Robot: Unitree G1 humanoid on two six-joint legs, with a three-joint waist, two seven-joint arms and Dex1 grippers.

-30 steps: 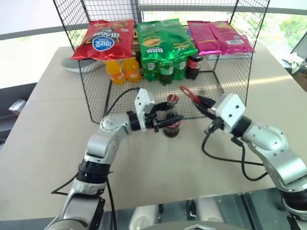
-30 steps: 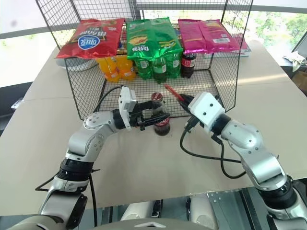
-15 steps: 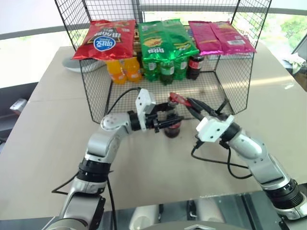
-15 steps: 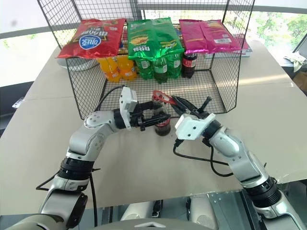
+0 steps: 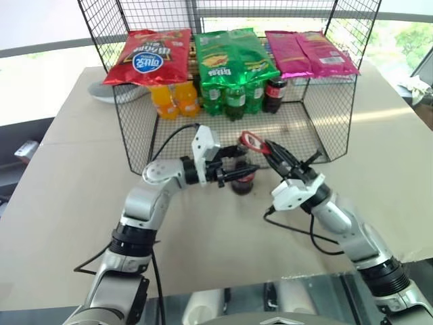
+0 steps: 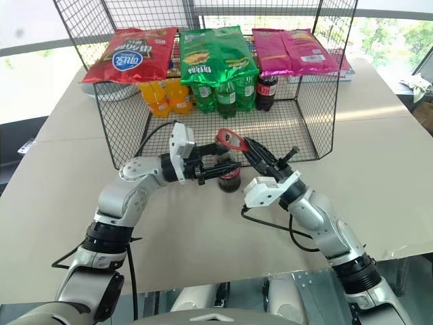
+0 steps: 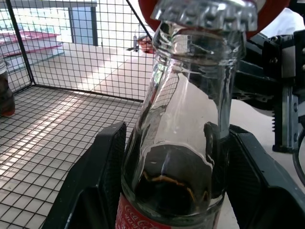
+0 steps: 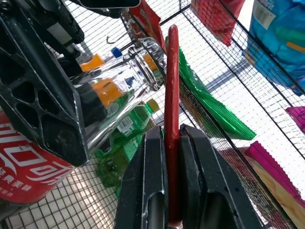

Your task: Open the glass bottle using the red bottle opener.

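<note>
The glass bottle stands upright on the table just in front of the wire basket. My left gripper is shut on it from the left, one finger on each side below the neck. The bottle's metal cap is on. My right gripper reaches in from the right, shut on the handle of the red bottle opener. The opener's ring head sits over the cap. In the right wrist view the opener stands edge-on between the pads, its tip reaching past the bottle's capped top.
A wire basket stands open-fronted right behind the bottle. It holds orange soda bottles, green bottles and a dark plastic bottle, with chip bags on top. A pale dish lies at the back left.
My right gripper has rolled, sunk and come left, bringing the opener's head from above the basket floor onto the bottle's cap. The left gripper and the bottle have stayed still.
</note>
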